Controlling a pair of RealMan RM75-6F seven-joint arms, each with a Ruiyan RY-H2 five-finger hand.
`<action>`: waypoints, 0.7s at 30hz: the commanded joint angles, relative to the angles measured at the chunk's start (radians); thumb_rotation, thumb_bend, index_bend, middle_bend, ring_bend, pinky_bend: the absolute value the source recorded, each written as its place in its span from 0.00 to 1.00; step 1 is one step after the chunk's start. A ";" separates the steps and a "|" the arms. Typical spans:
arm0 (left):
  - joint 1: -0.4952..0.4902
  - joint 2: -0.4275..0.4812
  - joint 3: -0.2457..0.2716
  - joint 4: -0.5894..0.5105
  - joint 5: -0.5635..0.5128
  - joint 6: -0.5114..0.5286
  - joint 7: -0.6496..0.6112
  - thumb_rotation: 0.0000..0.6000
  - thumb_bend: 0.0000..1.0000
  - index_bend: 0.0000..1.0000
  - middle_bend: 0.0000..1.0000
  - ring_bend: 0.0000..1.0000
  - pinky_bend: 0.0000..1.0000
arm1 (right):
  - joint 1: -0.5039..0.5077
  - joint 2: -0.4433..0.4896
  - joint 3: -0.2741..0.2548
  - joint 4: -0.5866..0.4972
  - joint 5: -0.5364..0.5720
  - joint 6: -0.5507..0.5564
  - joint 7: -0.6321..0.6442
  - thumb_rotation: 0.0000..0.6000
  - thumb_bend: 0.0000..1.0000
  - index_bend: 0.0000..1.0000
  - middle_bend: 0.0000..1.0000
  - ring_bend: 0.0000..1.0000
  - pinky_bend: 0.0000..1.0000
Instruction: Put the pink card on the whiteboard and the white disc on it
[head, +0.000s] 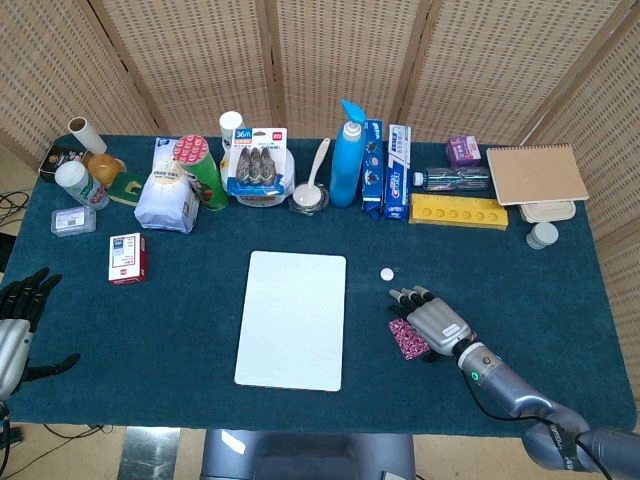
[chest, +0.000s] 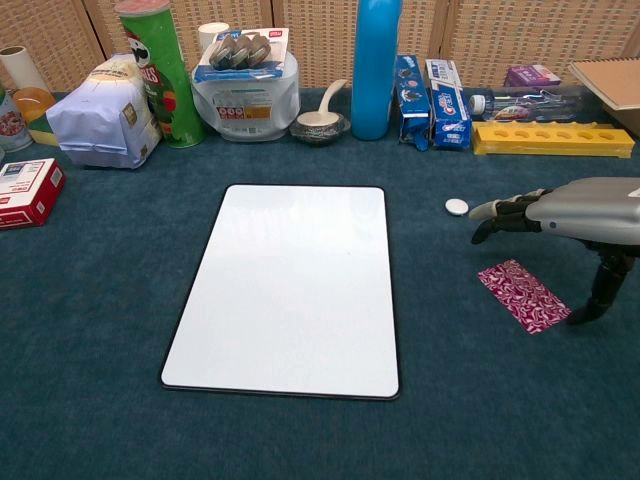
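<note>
The pink patterned card lies flat on the blue cloth, right of the whiteboard; in the head view the card is partly under my hand. The small white disc sits on the cloth just beyond it, also seen as the disc from above. My right hand hovers over the card with fingers stretched toward the disc and thumb pointing down beside the card's right edge, holding nothing; from above the right hand overlaps the card. My left hand is held above the table's left side, fingers spread.
Along the back stand a chip can, flour bag, blue bottle, toothpaste boxes and a yellow tray. A red box lies at the left. A notebook lies at the far right.
</note>
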 joint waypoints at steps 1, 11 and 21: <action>0.000 0.000 0.000 -0.001 0.000 -0.001 0.000 1.00 0.05 0.00 0.00 0.00 0.00 | 0.007 -0.005 -0.004 0.000 0.015 -0.003 -0.016 1.00 0.11 0.11 0.00 0.00 0.00; 0.001 0.006 0.001 0.000 0.003 0.002 -0.014 1.00 0.05 0.00 0.00 0.00 0.00 | 0.018 -0.031 -0.021 0.010 0.038 0.003 -0.050 1.00 0.11 0.11 0.00 0.00 0.00; 0.000 0.011 0.002 -0.002 0.000 -0.002 -0.022 1.00 0.05 0.00 0.00 0.00 0.00 | 0.038 -0.051 -0.024 0.029 0.072 -0.006 -0.073 1.00 0.13 0.11 0.00 0.00 0.00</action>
